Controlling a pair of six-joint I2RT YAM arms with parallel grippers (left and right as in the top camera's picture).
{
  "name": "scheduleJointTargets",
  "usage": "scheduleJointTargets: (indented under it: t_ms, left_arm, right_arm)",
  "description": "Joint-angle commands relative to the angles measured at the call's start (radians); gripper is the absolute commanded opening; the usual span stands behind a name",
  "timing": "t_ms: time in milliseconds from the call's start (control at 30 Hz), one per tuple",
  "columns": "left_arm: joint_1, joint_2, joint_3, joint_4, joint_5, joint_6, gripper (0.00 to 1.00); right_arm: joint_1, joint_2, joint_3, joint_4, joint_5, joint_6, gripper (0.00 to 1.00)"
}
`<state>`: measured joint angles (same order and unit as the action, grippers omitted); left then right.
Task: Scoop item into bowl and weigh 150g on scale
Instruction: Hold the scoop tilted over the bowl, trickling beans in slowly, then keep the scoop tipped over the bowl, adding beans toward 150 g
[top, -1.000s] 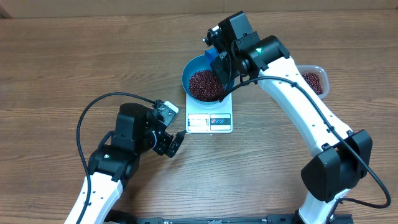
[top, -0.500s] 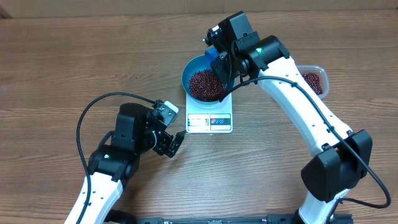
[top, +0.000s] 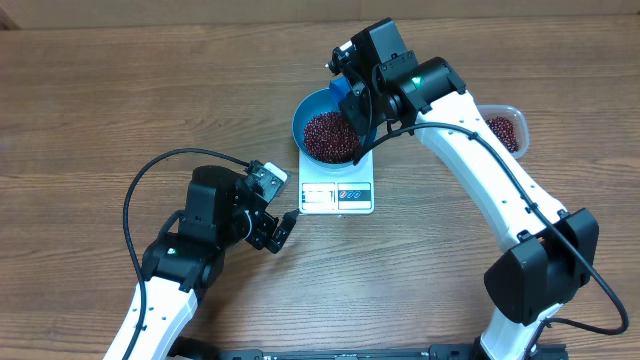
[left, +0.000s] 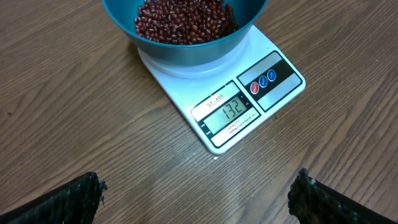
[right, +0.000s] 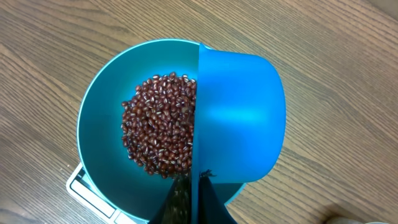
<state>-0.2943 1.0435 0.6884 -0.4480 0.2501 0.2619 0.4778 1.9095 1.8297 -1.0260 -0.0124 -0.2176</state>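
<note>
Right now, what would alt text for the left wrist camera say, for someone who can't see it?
A white scale on a wooden table reads 132, with a blue bowl of dark red beans sitting on it. The left gripper's two dark fingertips stand wide apart at the bottom corners, holding nothing.
</note>
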Motion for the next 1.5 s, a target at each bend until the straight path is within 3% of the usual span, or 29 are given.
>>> scheduleJointTargets:
  t_ms: [0,1467]
  left_arm:
    - [0.003,-0.01,-0.005,0.0,0.002,0.0,0.99]
    - [0.003,-0.01,-0.005,0.0,0.002,0.0,1.0]
  right_arm:
    - [0.001,-0.045,0.038,0.003,0.019,-0.02,0.04]
    - [0.001,-0.045,0.038,0.003,-0.003,-0.024,0.04]
